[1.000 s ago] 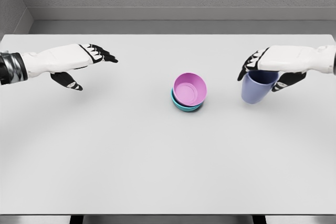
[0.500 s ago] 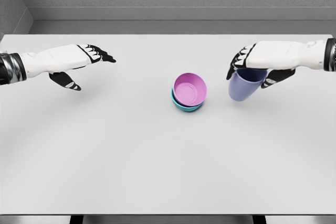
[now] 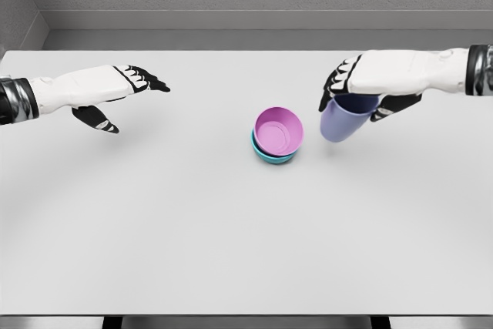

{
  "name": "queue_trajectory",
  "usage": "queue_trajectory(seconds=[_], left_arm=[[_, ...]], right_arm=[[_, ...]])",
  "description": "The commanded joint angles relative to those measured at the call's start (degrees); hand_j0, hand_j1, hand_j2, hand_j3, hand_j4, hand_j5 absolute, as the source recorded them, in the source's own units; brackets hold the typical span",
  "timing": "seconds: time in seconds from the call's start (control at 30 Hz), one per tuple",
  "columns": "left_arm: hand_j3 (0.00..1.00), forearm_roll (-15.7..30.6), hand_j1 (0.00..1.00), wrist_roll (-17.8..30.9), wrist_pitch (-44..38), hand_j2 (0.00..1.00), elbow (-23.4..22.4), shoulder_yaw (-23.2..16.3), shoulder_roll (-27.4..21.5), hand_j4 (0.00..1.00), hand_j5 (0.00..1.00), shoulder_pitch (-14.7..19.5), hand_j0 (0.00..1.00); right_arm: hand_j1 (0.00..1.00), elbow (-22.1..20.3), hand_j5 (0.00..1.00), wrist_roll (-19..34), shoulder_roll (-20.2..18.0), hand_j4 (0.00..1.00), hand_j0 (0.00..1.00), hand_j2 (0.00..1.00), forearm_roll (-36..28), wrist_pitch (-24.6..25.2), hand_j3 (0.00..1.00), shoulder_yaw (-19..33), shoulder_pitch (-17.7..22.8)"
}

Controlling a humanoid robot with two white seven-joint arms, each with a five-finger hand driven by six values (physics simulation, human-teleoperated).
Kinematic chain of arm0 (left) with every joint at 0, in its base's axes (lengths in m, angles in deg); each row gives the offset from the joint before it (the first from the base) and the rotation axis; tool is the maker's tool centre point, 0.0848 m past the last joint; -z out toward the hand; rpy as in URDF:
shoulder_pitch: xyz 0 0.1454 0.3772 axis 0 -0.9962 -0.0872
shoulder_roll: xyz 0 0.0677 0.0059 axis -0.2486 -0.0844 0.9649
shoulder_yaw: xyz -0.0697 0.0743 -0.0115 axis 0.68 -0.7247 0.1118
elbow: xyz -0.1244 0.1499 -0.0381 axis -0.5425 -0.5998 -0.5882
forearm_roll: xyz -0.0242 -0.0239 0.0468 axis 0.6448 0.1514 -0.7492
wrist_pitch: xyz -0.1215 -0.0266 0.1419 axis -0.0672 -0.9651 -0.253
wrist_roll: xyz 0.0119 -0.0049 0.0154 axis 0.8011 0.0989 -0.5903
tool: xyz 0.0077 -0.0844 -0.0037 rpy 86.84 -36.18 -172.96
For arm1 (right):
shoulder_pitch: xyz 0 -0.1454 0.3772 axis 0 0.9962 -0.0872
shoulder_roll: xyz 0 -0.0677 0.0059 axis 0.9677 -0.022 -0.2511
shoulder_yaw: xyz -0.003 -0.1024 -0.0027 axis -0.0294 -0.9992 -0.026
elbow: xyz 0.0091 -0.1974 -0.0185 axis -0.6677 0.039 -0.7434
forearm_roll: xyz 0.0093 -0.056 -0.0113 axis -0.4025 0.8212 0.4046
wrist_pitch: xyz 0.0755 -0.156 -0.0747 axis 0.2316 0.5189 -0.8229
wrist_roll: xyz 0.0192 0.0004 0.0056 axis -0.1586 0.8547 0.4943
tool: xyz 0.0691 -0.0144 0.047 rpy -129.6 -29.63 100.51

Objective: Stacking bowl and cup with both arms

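Clearly the right hand (image 3: 356, 92) clamps the tilted lilac cup (image 3: 342, 119) just right of the pink bowl (image 3: 279, 130), nested in a teal bowl (image 3: 269, 155) mid-worktop (image 3: 192, 229). Released off-centre, it may tip out. The left hand (image 3: 115, 94) hovers spread, empty.

Centre frame: a pink bowl (image 3: 279, 130) nested in a teal bowl (image 3: 271, 156) on a white table (image 3: 231, 229). Right hand (image 3: 362, 86) grips a tilted lavender cup (image 3: 343, 119) just right of them. Left hand (image 3: 108, 94), fingers spread, at far left.
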Motion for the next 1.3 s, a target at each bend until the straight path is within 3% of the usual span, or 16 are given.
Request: queue_trajectory(seconds=[0.0, 0.5, 1.27], left_arm=[[1.0, 0.36, 1.0, -0.03, -0.12, 1.0, -0.02, 0.05, -0.1, 1.0, 1.0, 0.0, 1.0], [1.0, 0.27, 1.0, -0.03, -0.12, 1.0, -0.02, 0.05, -0.19, 1.0, 1.0, 0.0, 1.0], [1.0, 0.27, 1.0, -0.03, -0.12, 1.0, -0.02, -0.04, -0.28, 1.0, 1.0, 0.0, 1.0]], right_arm=[[0.71, -0.65, 0.71, -0.03, -0.04, 0.71, 0.71, 0.71, -0.37, 0.17, 0.71, -0.03, 0.0], [0.71, -1.7, 0.71, -0.03, 1.37, 0.71, 0.71, 0.71, -0.37, 0.17, 0.71, -0.3, -2.55], [0.71, -0.82, 0.71, -0.03, 7.7, 0.71, 0.71, 0.71, -0.45, 1.84, 0.71, -3.29, -5.01]])
